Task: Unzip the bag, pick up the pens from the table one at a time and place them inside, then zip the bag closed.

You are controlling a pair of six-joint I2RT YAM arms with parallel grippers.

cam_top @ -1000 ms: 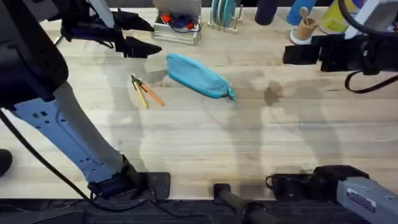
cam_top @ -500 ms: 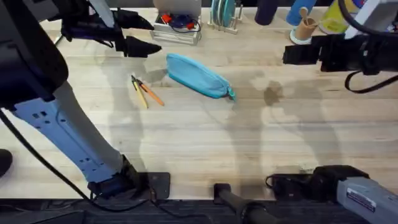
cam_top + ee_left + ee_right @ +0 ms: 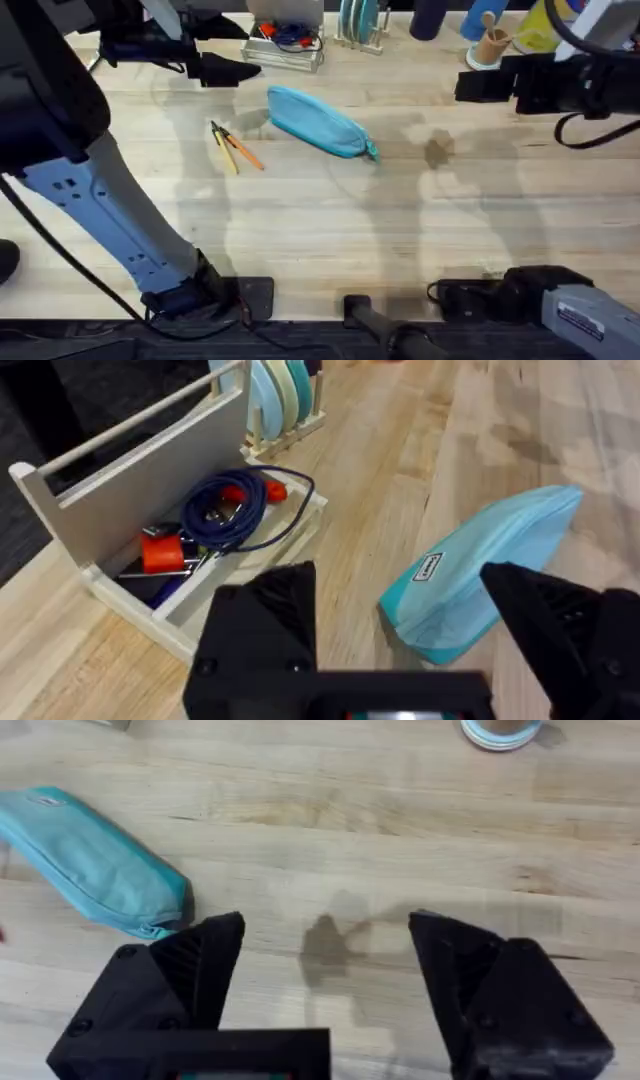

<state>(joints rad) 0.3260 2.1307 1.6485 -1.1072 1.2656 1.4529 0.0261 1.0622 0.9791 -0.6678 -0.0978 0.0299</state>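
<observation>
- Bag [image 3: 320, 121] lies closed on the table [image 3: 400, 230], long axis from 10 to 4 o'clock.
- Left gripper [image 3: 225, 70] hangs wide open and empty at the bag's 10 o'clock, nearer than the right gripper [image 3: 475, 88], also open and empty.
- Pens [image 3: 232, 148] lie at the bag's 8 o'clock.

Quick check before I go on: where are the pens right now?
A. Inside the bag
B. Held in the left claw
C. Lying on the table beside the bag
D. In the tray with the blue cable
C: the pens lie together on the table, just beside the bag, apart from it.
</observation>
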